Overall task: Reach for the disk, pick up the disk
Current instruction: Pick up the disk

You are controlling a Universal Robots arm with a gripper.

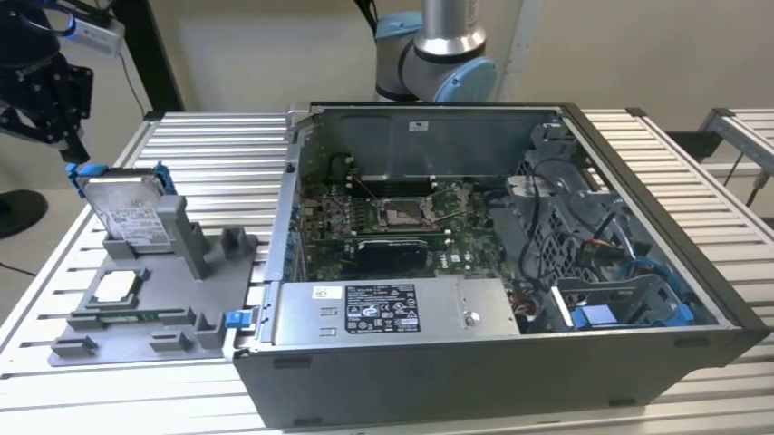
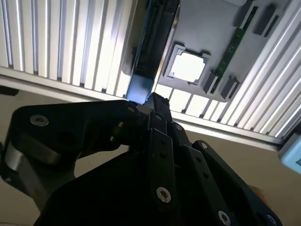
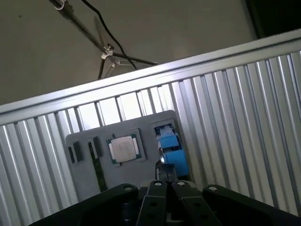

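Observation:
The disk, silver-grey with a white label and a blue bracket, stands upright in a slot of the grey holder tray at the exterior view's left. My black gripper reaches down onto its top edge, where the blue bracket is. The second wrist view looks along the disk edge-on, and my gripper meets its blue end. In the first wrist view the blue bracket runs down between the fingers of my gripper, which look shut on it.
A small silver square chip and a green memory stick lie on the same tray. An open computer case stands to the exterior view's right on the slatted metal table. The arm's base is behind the case.

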